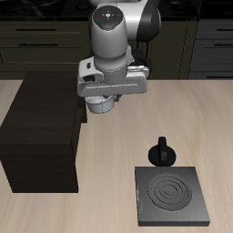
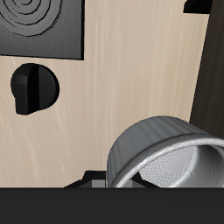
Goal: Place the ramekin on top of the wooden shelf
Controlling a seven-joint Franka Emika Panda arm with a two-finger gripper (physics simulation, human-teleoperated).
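Note:
The ramekin (image 1: 100, 106), a small grey-white ribbed bowl, hangs in the air under my gripper (image 1: 98, 100), which is shut on its rim. It is held above table height, just beside the near-top edge of the wooden shelf (image 1: 41, 127), a large dark boxy cabinet with a flat top. In the wrist view the ramekin (image 2: 166, 162) fills the area close to the camera, with its paler grey inside showing. The shelf's dark side (image 2: 215, 79) runs along that view's edge. My fingertips are mostly hidden by the bowl.
The stove's black control knob stands on the table nearer the front, also in the wrist view (image 2: 33, 87). A flat black stove plate with rings (image 1: 171, 195) lies by the front edge, seen too in the wrist view (image 2: 39, 26).

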